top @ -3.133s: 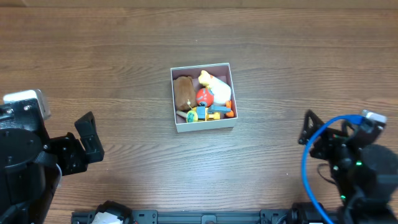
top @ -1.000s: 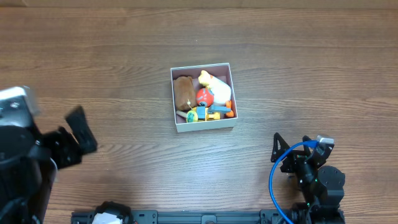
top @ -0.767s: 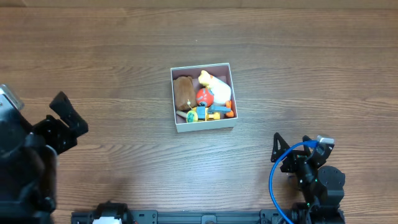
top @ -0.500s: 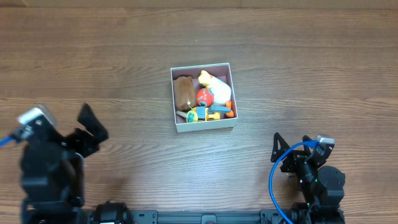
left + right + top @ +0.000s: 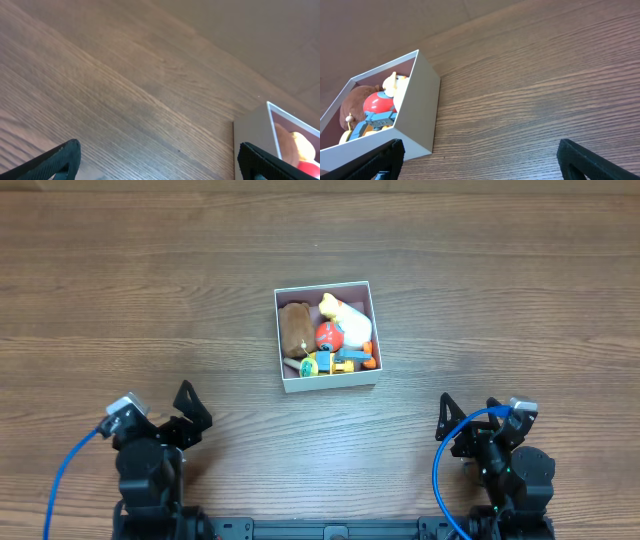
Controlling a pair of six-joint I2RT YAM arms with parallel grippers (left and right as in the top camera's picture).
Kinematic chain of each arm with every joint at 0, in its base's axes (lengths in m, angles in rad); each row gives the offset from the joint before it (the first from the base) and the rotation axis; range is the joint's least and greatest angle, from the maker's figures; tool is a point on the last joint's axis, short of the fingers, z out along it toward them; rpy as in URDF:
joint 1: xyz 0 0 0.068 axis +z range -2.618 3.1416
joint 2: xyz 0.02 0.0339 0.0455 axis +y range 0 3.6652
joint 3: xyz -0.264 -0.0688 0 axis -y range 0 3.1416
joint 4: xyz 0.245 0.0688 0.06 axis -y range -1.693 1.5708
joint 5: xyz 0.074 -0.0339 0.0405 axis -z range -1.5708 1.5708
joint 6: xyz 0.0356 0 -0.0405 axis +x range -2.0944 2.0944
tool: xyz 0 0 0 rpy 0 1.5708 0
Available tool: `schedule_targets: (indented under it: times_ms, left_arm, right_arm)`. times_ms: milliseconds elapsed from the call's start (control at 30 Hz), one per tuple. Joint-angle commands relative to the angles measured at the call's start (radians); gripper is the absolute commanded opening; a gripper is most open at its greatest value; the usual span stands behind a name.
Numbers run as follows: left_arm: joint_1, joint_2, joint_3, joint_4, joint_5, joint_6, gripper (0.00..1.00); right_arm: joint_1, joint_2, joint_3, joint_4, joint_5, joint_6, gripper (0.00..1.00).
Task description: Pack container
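The container (image 5: 330,383) is a square white box with a pink inside, at mid-table. It holds a brown plush (image 5: 294,328), a red ball (image 5: 329,335), a white and yellow duck (image 5: 350,320) and small blue and orange toys (image 5: 345,360). My left gripper (image 5: 162,418) is open and empty at the front left, far from the box. My right gripper (image 5: 470,420) is open and empty at the front right. The left wrist view (image 5: 160,170) shows the box's wall (image 5: 252,135) at the right. The right wrist view (image 5: 482,167) shows the box (image 5: 417,110) and ball (image 5: 376,104) at the left.
Bare wooden table (image 5: 480,280) lies all round the box. Blue cables loop by both arm bases (image 5: 440,480). The table's front edge carries a black rail (image 5: 320,528).
My left arm has swung from the left edge down to the front left and folded back. The right arm folded back down to the front right earlier, and has since stayed still. The box and toys have not moved.
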Motion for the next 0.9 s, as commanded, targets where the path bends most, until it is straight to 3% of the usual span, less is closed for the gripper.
schedule_targets:
  times_ms: [0, 300, 867]
  left_arm:
    - [0.011, -0.063, -0.087, 0.049, 0.011, -0.058, 1.00]
    - [0.011, -0.114, -0.169, 0.175, -0.158, -0.031, 1.00]
    - [0.011, -0.111, -0.169, 0.174, -0.154, -0.031, 1.00]
  right_arm:
    - [-0.003, -0.010, -0.008, -0.001, 0.008, -0.003, 1.00]
    - [-0.003, -0.010, -0.008, -0.001, 0.008, -0.003, 1.00]
    - [-0.003, -0.010, -0.008, -0.001, 0.008, -0.003, 1.00]
